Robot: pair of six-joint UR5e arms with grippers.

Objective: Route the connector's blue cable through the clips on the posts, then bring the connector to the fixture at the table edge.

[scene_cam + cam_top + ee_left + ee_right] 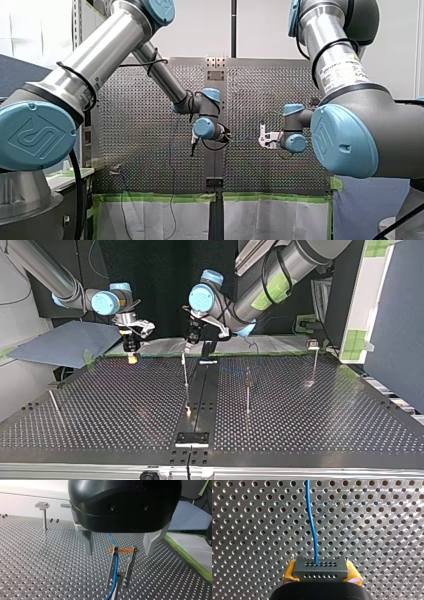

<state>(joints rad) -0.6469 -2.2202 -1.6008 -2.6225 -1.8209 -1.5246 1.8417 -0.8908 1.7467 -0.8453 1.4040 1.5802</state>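
In the right wrist view my right gripper (pixel 321 574) is shut on the dark grey connector (pixel 321 569), held between yellow pads (pixel 290 573). The blue cable (pixel 312 522) runs from the connector's face away over the perforated table. In the top view this gripper (pixel 132 358) hangs near the far edge at the left. My left gripper (pixel 120 553) stands open just above a clip (pixel 121 567) on a post, one metal finger (pixel 87 542) on each side of it. The blue cable (pixel 115 570) lies in that clip, under an orange band (pixel 124 550). In the top view that gripper (pixel 187 346) is over the middle post (pixel 186 375).
More thin posts stand to the top view's right (pixel 248 390) and far right (pixel 314 360), and one leans at the left (pixel 54 404). A black plate (pixel 192 439) sits at the near table edge. A T-topped post (pixel 44 515) stands beyond my left gripper.
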